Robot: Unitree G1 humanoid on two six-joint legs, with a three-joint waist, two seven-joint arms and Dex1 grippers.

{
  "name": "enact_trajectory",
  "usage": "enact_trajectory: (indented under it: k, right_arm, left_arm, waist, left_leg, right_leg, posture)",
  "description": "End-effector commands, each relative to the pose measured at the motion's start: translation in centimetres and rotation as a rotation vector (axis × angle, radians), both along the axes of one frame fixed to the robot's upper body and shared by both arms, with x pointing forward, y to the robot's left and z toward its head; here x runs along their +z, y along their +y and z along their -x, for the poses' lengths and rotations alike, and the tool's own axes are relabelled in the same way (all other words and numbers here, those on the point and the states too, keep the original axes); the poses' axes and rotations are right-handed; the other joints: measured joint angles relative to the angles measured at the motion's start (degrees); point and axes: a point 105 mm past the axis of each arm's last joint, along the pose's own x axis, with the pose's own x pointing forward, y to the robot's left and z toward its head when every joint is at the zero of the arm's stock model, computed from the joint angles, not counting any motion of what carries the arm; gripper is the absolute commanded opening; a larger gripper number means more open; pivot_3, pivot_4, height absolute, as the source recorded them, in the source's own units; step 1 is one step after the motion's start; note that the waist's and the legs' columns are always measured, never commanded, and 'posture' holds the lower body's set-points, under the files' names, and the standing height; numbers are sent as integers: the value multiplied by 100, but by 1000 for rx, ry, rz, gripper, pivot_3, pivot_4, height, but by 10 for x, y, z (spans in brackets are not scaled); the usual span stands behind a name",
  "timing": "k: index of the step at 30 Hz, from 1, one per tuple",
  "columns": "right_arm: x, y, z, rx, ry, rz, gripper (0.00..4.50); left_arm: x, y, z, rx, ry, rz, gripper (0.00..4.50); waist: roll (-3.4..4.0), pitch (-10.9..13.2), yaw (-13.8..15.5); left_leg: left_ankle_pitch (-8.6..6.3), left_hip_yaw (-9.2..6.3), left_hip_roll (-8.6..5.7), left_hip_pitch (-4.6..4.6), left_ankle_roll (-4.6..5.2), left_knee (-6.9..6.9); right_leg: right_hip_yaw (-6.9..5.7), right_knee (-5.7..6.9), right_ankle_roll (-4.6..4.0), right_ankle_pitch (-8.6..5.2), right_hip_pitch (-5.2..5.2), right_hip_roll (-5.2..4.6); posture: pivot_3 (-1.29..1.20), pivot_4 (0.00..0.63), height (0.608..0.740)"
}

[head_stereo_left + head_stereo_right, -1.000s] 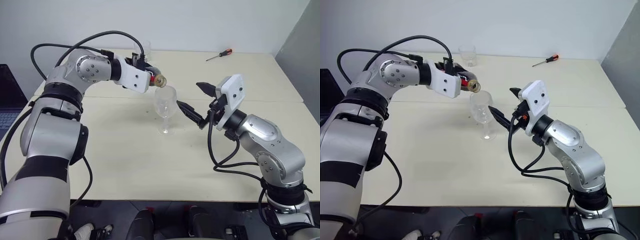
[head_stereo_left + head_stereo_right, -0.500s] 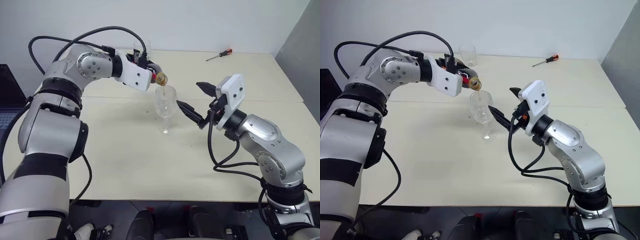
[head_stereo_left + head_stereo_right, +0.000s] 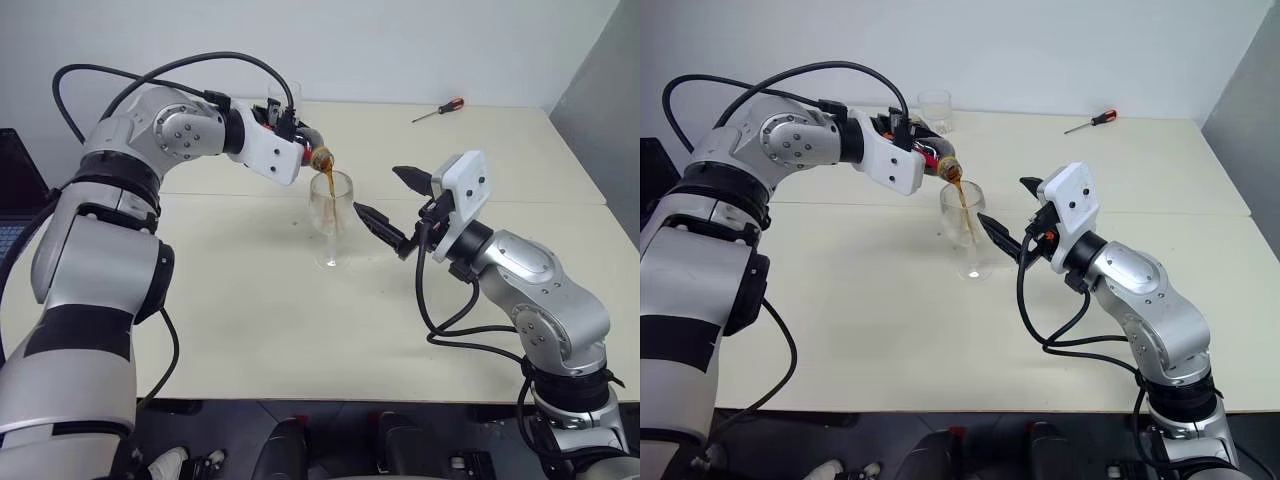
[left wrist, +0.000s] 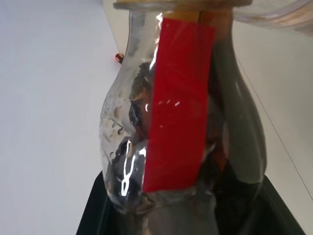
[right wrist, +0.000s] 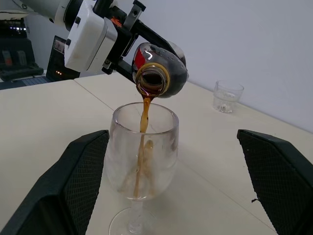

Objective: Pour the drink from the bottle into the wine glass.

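I saw cream table (image 3: 250, 330) filling view. My left gripper (image 3: 298, 150) at 11 o'clock clenched bottle (image 5: 159, 71), tipped over wine glass (image 3: 331, 218) at table centre. Thin stream of drink (image 5: 143, 142) fell into bowl. My right gripper (image 3: 392, 207) at 3 o'clock of glass, fingers spread wide, grasping nothing. Tumbler (image 3: 935, 110) at 12 o'clock, screwdriver (image 3: 438, 110) at 1 o'clock.

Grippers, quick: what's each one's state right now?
Left gripper: shut on the bottle, tipped and pouring into the wine glass.
Right gripper: open, holding nothing, fingers to the right of the wine glass without touching.
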Motion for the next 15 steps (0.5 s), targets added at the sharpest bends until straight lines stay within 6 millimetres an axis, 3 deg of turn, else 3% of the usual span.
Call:
enact_trajectory:
  k: [1, 15]
  right_arm:
    - [8, -2, 2, -7, -42, -14, 4500]
    - [8, -2, 2, -9, -44, -14, 4500]
  left_arm:
    - [30, -1, 4, -13, -85, 30, 1526]
    - [34, 1, 4, -9, -97, 17, 1526]
  waist:
    - [0, 0, 0]
    - [0, 0, 0]
  left_leg:
    - [0, 0, 0, 0, 0, 2]
    - [-1, -6, 0, -13, 2, 21]
  right_leg:
    - [0, 1, 0, 0, 0, 0]
    - [-8, 3, 1, -1, -1, 1]
  posture:
    - [0, 150, 740]
    - [0, 150, 740]
